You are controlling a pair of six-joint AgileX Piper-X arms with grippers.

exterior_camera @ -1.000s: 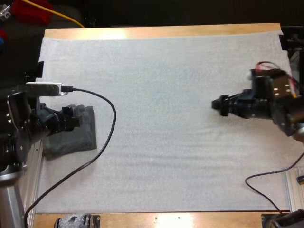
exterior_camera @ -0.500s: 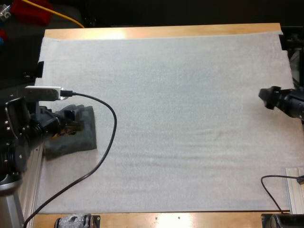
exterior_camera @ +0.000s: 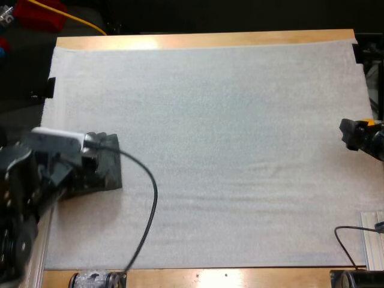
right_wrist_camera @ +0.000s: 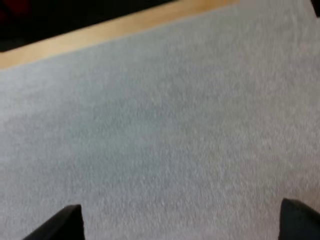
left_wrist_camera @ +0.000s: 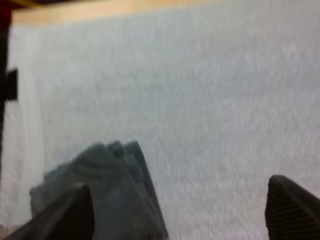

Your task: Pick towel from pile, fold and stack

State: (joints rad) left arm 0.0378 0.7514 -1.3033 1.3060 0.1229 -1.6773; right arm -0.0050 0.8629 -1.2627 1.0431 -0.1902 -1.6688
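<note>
- High view, folding bench: a folded dark grey-green towel [exterior_camera: 109, 171] lies at the left edge of the white mat [exterior_camera: 228, 150], roughly midway between its near and far edges.
- Left wrist view: our left gripper [left_wrist_camera: 179, 200] is spread wide, with one finger over the towel and the other over bare mat. It pinches nothing.
- Our right gripper [exterior_camera: 348, 133] hangs at the mat's right edge, well apart from the towel. The right wrist view has its fingers spread over bare mat.
- We judge the fold to be laid down and let go. To finish the step well, we should keep the left fingers high up clear of the layers while swinging away, so that no fingertip snags the top fold and drags it open.
</note>
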